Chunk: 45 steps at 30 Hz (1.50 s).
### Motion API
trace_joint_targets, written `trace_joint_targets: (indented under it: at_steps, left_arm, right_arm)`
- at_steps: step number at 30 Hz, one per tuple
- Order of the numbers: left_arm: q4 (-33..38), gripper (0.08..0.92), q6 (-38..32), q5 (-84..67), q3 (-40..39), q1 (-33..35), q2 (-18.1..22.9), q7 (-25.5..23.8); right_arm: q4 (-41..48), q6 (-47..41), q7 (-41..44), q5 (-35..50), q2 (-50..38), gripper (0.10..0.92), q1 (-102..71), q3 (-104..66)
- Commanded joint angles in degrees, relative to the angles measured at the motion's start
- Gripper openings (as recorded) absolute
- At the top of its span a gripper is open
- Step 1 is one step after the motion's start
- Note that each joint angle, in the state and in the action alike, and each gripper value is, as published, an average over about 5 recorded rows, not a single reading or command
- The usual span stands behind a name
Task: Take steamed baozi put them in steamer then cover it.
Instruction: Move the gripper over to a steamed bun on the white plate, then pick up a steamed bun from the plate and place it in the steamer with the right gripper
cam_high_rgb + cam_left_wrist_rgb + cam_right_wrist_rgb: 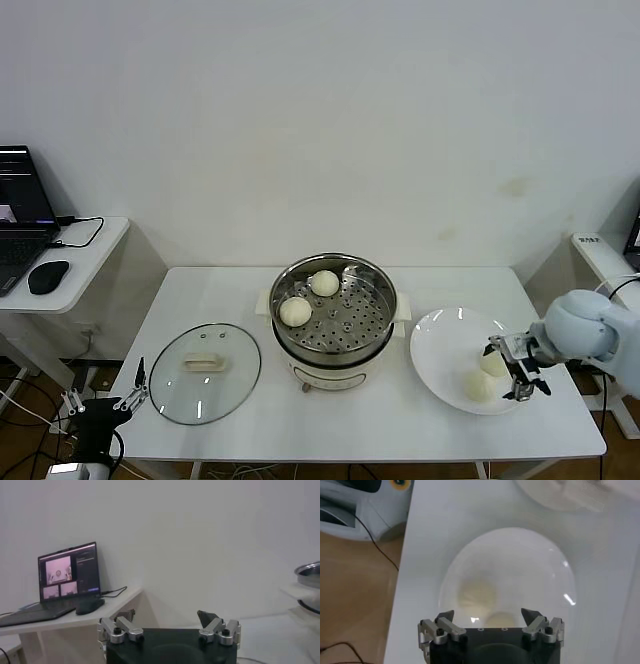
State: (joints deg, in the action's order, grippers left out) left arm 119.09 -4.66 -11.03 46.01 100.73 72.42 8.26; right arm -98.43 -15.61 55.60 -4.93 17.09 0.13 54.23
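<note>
The steel steamer (340,325) stands mid-table with two steamed baozi on its tray, one (295,311) on the left and one (324,283) at the back. Two more baozi (493,364) (480,385) lie on the white plate (440,340). My right gripper (507,372) hovers open over them; the right wrist view shows its open gripper (490,614) just above the nearer baozi (501,620), with the other baozi (476,594) beside it. The glass cover (205,372) lies flat on the table's left. My left gripper (130,395) waits open off the table's front left corner.
A side desk at the far left carries a laptop (70,575) and a mouse (90,605). The steamer's rim (310,572) shows in the left wrist view. A second small table (600,250) stands at the far right. Cables hang by the left gripper.
</note>
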Motion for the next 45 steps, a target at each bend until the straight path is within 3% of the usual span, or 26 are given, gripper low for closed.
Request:
trace_joint_targets:
  at_steps: [1, 11, 30, 45]
  left_arm:
    - [-0.26, 0.823, 0.00, 0.00, 0.15, -0.02, -0.03, 0.00]
    - [-0.89, 0.823, -0.02, 0.07, 0.16, -0.35, 0.16, 0.01]
    - [-0.73, 0.823, -0.04, 0.02, 0.41, -0.31, 0.28, 0.04]
    - [0.34, 0.823, -0.01, -0.29, 0.82, -0.15, 0.02, 0.06]
  right_arm:
    - [4.16, 0.67, -2.66, -2.78, 3.22, 0.823, -15.79, -11.71]
    - [7.03, 0.01, -3.12, -3.09, 5.82, 0.810, -15.92, -12.73]
    - [9.56, -0.90, -2.15, -2.67, 7.04, 0.636, -15.46, -13.00]
    - [6.45, -2.16, -0.15, 2.34, 5.60, 0.570, -6.02, -9.37]
